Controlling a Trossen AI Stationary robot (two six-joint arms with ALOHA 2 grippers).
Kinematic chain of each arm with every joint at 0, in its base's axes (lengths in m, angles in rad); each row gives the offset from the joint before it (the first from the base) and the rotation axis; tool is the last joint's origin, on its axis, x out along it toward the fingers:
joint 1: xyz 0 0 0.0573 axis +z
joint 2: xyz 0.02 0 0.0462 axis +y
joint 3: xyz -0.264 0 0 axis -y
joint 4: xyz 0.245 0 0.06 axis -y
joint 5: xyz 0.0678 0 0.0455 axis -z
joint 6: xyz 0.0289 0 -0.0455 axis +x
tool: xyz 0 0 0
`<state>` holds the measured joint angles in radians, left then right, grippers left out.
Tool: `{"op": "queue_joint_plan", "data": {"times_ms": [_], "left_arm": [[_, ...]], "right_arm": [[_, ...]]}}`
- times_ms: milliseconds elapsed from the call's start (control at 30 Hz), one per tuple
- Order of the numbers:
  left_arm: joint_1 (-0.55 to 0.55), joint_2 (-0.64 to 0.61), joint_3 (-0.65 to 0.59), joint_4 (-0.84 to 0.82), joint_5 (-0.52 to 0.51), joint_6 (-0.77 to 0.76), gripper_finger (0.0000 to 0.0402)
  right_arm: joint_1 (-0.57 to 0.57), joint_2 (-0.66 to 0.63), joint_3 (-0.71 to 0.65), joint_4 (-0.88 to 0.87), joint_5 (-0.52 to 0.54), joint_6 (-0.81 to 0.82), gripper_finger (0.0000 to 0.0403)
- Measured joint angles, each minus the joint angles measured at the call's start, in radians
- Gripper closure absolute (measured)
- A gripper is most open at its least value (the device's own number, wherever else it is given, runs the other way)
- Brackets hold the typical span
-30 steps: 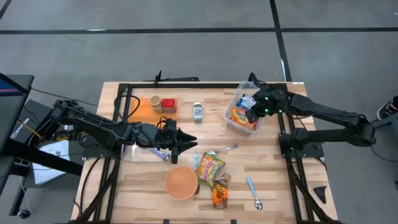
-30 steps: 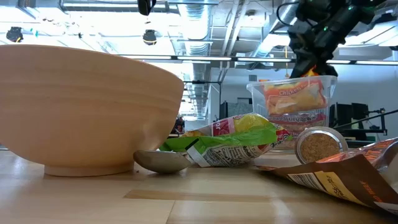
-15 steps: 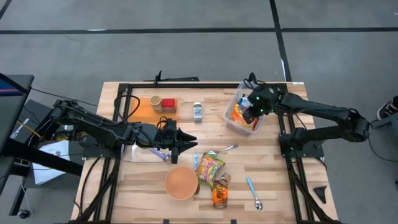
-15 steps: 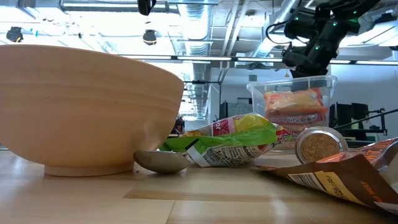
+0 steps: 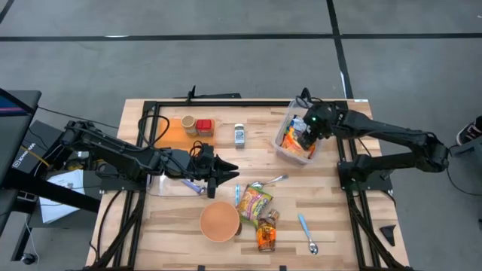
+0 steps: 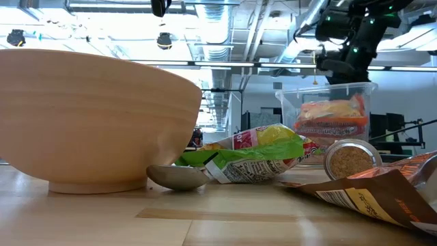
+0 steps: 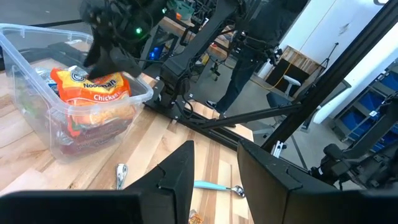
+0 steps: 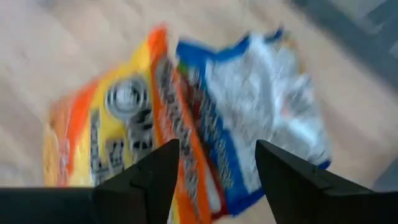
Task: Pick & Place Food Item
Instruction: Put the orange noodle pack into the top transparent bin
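Note:
A clear plastic bin (image 5: 277, 140) stands at the table's far right. An orange noodle packet (image 5: 289, 141) lies in it beside a blue-and-white packet (image 8: 261, 93). My right gripper (image 5: 303, 134) hangs open just above the bin, pointing steeply down, with the noodle packet (image 8: 106, 124) below its fingers. In the low view this gripper (image 6: 345, 68) is above the bin's rim and the packet (image 6: 331, 116) rests lower inside. My left gripper (image 5: 232, 169) waits open and level over the middle of the table, holding nothing (image 7: 214, 149).
A wooden bowl (image 5: 220, 220), a green-yellow snack bag (image 5: 254, 202) and an orange-brown bag (image 5: 266, 235) lie near the front. A blue-handled spoon (image 5: 307, 233) is at the front right. A small jar (image 5: 239, 135) and an orange board (image 5: 175, 132) sit toward the back.
My right gripper has tipped and rolled further downward over the bin and let go of the orange noodle packet. The packet, which stood up under the fingers, has dropped and now lies lower in the bin. The bin has shifted slightly.

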<state>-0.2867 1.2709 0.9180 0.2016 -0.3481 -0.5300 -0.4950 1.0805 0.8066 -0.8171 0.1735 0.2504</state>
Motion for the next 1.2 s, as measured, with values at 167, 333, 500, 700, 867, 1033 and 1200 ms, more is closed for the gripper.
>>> {"op": "queue_joint_plan", "data": {"times_ms": [167,333,500,700,867,1033,1200], "left_arm": [[0.0,0.0,0.0,0.0,0.0,-0.001,0.0286],[-0.004,0.0,0.0,0.0,0.0,-0.001,0.0286],[-0.01,0.0,0.0,0.0,0.004,-0.001,0.0286],[-0.01,0.0,0.0,0.0,0.003,-0.001,0.0286],[-0.01,0.0,0.0,0.0,0.002,-0.002,0.0286],[-0.01,0.0,0.0,0.0,-0.002,-0.002,0.0286],[-0.01,0.0,0.0,0.0,-0.001,-0.002,0.0286]], "right_arm": [[-0.001,0.005,0.016,0.041,0.011,-0.015,0.0202],[-0.001,0.004,0.045,0.025,-0.064,-0.015,0.0211],[0.0,0.01,0.037,0.001,-0.103,-0.016,0.0215],[-0.001,0.071,0.036,-0.005,-0.17,-0.037,0.0216],[-0.001,0.129,0.035,-0.015,-0.101,-0.049,0.022],[-0.001,0.136,0.035,-0.01,-0.04,-0.075,0.0226],[0.001,0.133,0.035,-0.008,-0.056,-0.071,0.0233]]}}
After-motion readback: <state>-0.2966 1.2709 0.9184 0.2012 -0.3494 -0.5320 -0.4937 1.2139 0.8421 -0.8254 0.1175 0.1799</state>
